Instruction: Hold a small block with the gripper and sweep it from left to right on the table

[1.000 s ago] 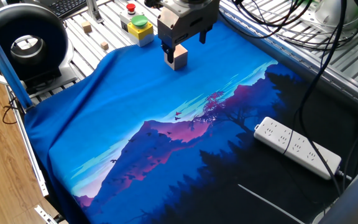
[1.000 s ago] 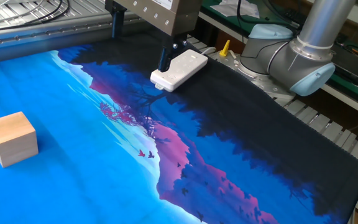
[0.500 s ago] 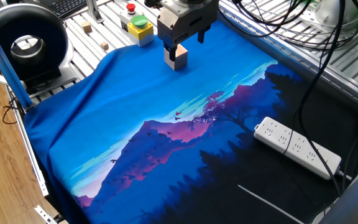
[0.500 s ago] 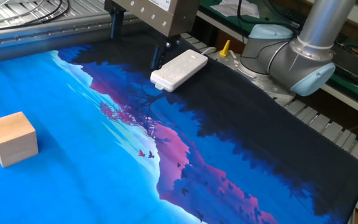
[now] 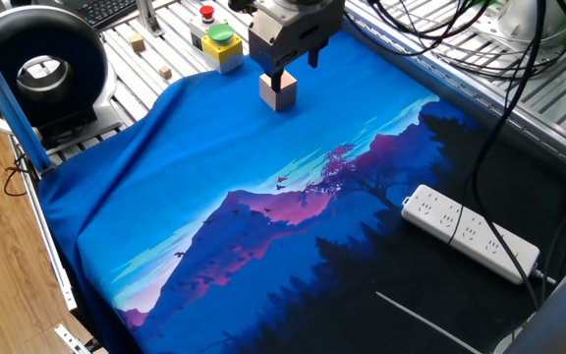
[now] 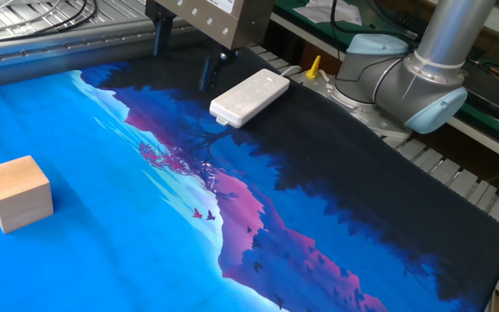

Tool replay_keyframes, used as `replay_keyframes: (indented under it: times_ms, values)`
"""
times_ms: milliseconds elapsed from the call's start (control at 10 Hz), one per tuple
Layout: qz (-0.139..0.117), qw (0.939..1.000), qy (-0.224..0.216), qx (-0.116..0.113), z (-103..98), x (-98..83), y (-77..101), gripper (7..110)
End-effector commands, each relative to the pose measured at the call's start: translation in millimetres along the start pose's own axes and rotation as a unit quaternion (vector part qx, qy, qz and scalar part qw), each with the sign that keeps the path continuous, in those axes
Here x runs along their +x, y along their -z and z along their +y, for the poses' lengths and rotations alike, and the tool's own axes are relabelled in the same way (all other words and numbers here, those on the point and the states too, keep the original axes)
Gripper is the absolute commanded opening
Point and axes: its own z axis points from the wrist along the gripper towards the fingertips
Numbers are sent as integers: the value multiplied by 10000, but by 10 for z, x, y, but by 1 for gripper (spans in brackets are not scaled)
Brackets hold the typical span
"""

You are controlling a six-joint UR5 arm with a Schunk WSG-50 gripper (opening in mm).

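Nearest the lens in one fixed view, the counter shows its blue cloth, purple peaks and dark forest printed across it. A white power strip lies on the dark forest part at the right. Further back, the small block sits square on the blue cloth, resting flat. Right above it hangs the gripper, its dark fingers spread apart, wider than the block, gripping nothing; no finger touches the block. Behind them, off the cloth, a yellow box with a green button stands on the bare slats, with tiny wooden cubes scattered near it.
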Motion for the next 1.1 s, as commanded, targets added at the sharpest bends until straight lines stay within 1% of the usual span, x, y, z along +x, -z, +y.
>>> replay_keyframes:
  times_ms: [0, 100, 300, 500, 900, 1000]
  values:
    - [-85, 9999, 86, -19, -19, -86, 30, 7]
    - [-158, 9998, 128, 39, -63, -133, 25, 7]
    - [-292, 9993, 201, 88, -115, -215, 19, 7]
    - [-352, 9990, 263, 103, -168, -263, 18, 7]
    - [-437, 9971, 599, 186, -380, -361, -1, 7]
    - [-426, 9971, 611, 147, -403, -364, -5, 7]
